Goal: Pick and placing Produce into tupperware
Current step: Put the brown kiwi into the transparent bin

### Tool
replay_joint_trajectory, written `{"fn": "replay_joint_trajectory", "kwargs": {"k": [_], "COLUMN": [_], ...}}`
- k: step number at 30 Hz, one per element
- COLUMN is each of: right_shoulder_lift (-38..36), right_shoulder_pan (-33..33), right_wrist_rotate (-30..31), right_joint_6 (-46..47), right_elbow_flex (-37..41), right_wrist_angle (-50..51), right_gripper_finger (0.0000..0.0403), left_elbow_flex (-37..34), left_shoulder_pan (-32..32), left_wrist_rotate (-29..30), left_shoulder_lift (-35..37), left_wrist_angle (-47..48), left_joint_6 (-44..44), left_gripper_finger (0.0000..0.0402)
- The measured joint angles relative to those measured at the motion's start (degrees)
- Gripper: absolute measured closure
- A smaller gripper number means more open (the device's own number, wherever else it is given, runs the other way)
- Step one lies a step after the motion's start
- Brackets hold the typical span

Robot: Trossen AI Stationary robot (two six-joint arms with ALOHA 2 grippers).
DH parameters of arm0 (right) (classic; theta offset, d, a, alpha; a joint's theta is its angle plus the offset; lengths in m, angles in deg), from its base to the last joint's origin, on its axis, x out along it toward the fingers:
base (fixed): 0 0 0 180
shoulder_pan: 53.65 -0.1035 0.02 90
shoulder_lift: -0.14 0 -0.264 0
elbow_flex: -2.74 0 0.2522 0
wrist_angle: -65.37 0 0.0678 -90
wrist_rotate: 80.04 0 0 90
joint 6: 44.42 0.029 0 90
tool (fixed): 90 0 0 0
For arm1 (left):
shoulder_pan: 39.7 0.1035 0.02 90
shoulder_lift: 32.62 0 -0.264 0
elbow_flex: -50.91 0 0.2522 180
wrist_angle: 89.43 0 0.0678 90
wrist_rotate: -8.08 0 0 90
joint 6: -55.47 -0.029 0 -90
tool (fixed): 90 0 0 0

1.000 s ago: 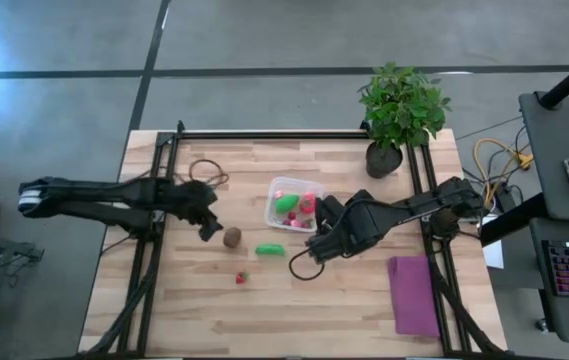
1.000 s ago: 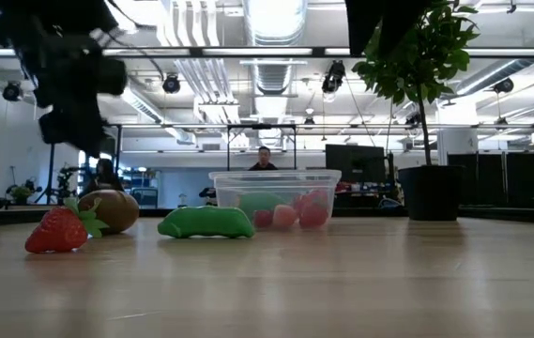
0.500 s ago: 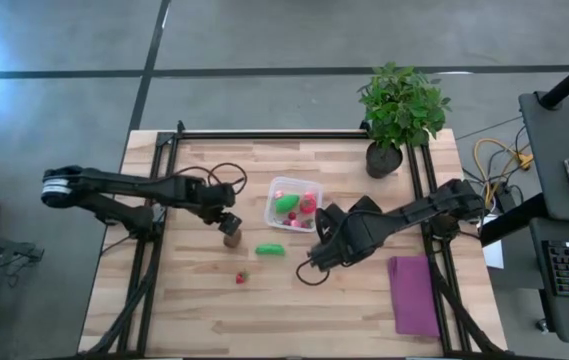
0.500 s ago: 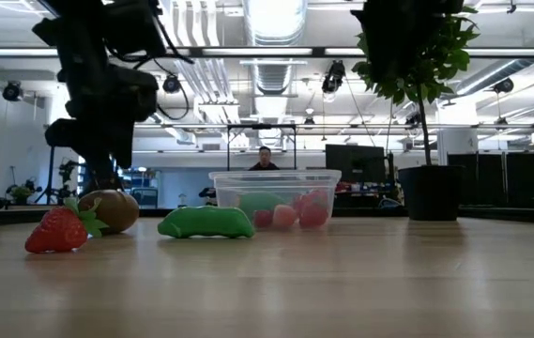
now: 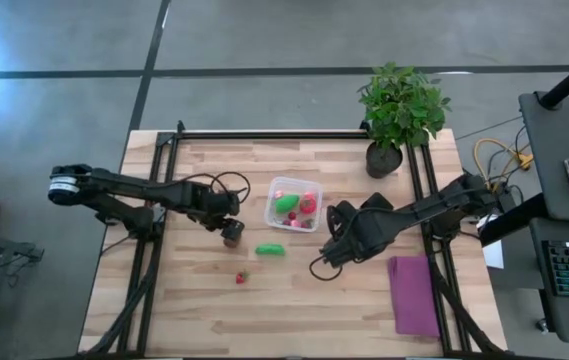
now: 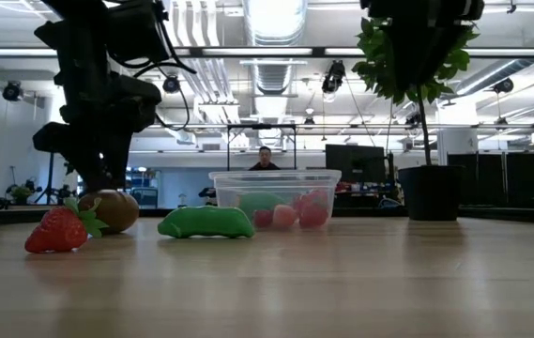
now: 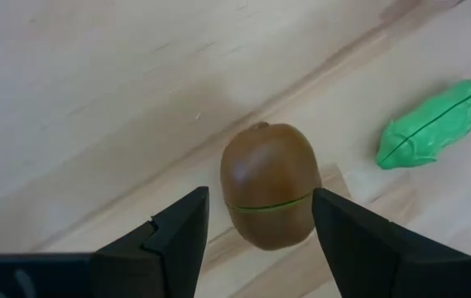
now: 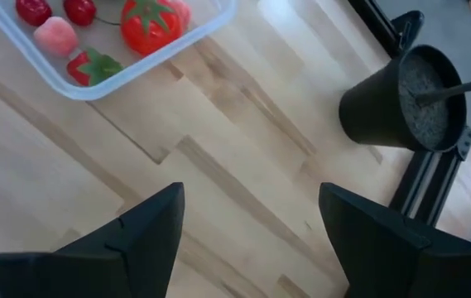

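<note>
High view: the left gripper (image 5: 228, 226) hangs over the kiwi (image 5: 232, 239), left of the tub (image 5: 294, 203). Left wrist view: the fingers (image 7: 177, 232) stand spread beside the kiwi (image 7: 270, 196); centre first, then close gently. The right gripper (image 8: 252, 248) waits, spread.

A robotics lab in an open industrial hall. Exposed ducts (image 6: 276, 70) and strip lights (image 6: 276, 14) run across the bare ceiling, monitors (image 6: 353, 161) stand far behind, a person (image 6: 264, 160) sits at a far desk, and a wooden table (image 5: 214, 310) in a black frame stands on grey concrete floor (image 5: 264, 35).
</note>
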Motion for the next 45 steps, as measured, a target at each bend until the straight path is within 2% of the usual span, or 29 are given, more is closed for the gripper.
{"fn": "replay_joint_trajectory", "kwargs": {"k": [7, 14, 18, 23, 28, 37, 42, 45], "right_shoulder_lift": [-2.9, -2.9, -2.9, -2.9, -2.9, -2.9, -2.9, -2.9], "right_shoulder_pan": [0.0, 0.0, -0.4, -0.4, -0.4, -0.4, -0.4, -0.4], "right_wrist_rotate": [1.7, 3.0, 3.1, 3.2, 3.6, 4.1, 4.1, 4.1], "right_joint_6": [0.5, -0.2, -0.1, -0.8, -1.4, -1.4, -0.7, -0.7], "right_elbow_flex": [2.3, 2.4, 2.5, 2.9, 3.6, 6.3, 7.1, 7.1], "right_wrist_angle": [-1.0, -1.6, -1.8, -1.7, -1.7, -1.7, -1.9, -1.9], "right_gripper_finger": [0.0137, 0.0138, 0.0138, 0.0138, 0.0138, 0.0138, 0.0138, 0.0138], "left_elbow_flex": [-0.3, -0.2, -0.2, 0.3, 1.2, 1.1, 1.0, 1.0], "left_shoulder_pan": [0.0, 0.0, -0.1, -0.1, -0.1, -1.4, -3.3, -5.1], "left_wrist_rotate": [-0.6, -0.7, -1.9, -0.5, 5.5, 6.3, 3.4, 1.6], "left_shoulder_lift": [0.2, -2.6, -4.2, -3.0, 3.0, 11.4, 12.3, 12.5], "left_wrist_angle": [-2.6, -14.2, -13.1, -10.3, -6.1, 5.4, 5.3, 3.3], "left_joint_6": [-3.0, -3.2, -9.3, -9.3, -10.6, -11.1, -15.3, -22.0], "left_gripper_finger": [0.0201, 0.0200, 0.0201, 0.0206, 0.0221, 0.0225, 0.0202, 0.0178]}}
